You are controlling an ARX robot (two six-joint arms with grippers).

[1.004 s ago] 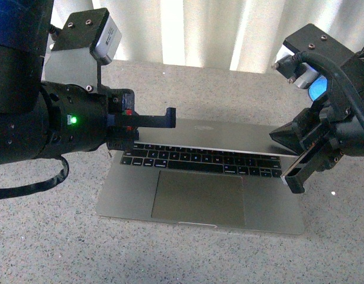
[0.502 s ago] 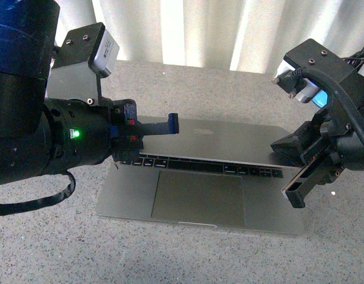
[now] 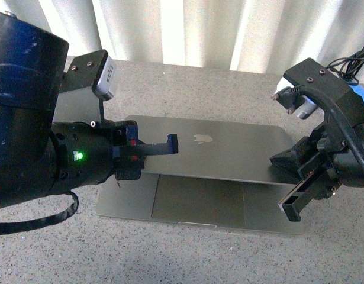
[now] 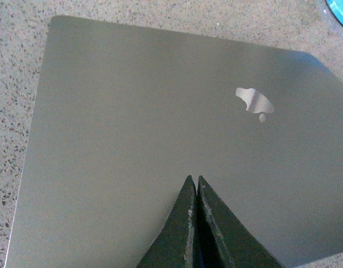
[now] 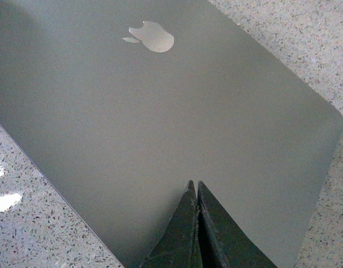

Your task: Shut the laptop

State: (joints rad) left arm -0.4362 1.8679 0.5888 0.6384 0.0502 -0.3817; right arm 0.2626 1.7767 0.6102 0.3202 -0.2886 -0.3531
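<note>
The grey laptop (image 3: 217, 154) lies on the speckled table, lid tilted low over the base so the keys are hidden and only the trackpad (image 3: 199, 201) and palm rest show. The apple logo (image 3: 202, 139) faces up. My left gripper (image 3: 171, 144) is shut, its tip over the lid's left part. My right gripper (image 3: 290, 210) is shut beside the lid's right front corner. The left wrist view shows the lid (image 4: 160, 111) beyond the shut left gripper (image 4: 193, 180). The right wrist view shows the lid (image 5: 160, 111) under the shut right gripper (image 5: 193, 184).
The speckled grey table (image 3: 170, 254) spreads around the laptop. White curtains (image 3: 199, 29) hang behind the table's far edge. A blue object (image 4: 339, 8) shows at the corner of the left wrist view.
The lid has come down towards the base: the keyboard, visible a second ago, is now covered. Both grippers have moved down with it.
</note>
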